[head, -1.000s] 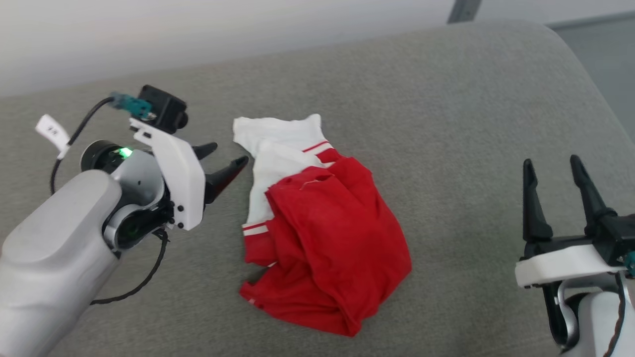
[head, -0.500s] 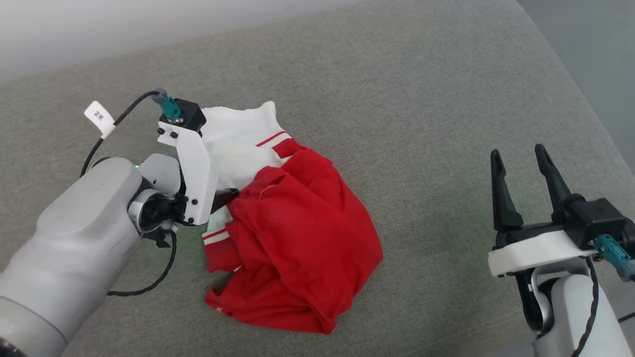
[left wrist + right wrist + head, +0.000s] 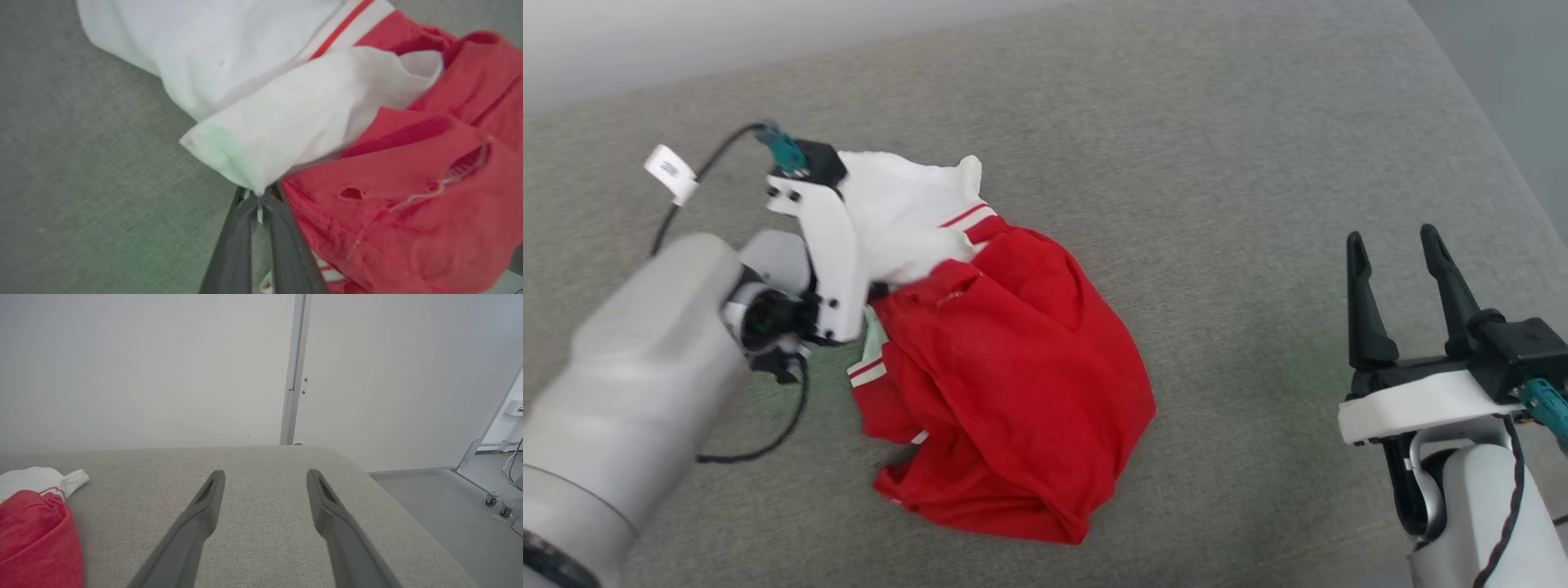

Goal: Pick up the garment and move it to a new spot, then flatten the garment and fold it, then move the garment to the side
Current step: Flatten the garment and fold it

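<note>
The garment (image 3: 1013,392), a crumpled red T-shirt with white sleeves and striped trim, lies bunched on the grey cushioned surface (image 3: 1217,163). My left gripper (image 3: 886,286) sits at its left side, fingers buried in the cloth. In the left wrist view the two dark fingers (image 3: 239,245) are pressed together, and my left gripper (image 3: 258,195) is shut on a fold of the garment's (image 3: 294,122) white sleeve. My right gripper (image 3: 1401,245) hovers at the lower right, open and holding nothing, well clear of the garment. The right wrist view shows my right gripper (image 3: 265,475) spread wide, with the garment (image 3: 36,535) at far left.
The grey surface has a rounded right edge (image 3: 1503,163) with floor beyond. A white wall (image 3: 143,367) rises behind it, with a vertical metal strip (image 3: 292,371). A wheeled frame (image 3: 486,482) stands on the floor at the far right.
My left gripper moved down to the garment's white sleeve and shut on it, bunching the fabric. The camera shifted. My right gripper stayed open.
</note>
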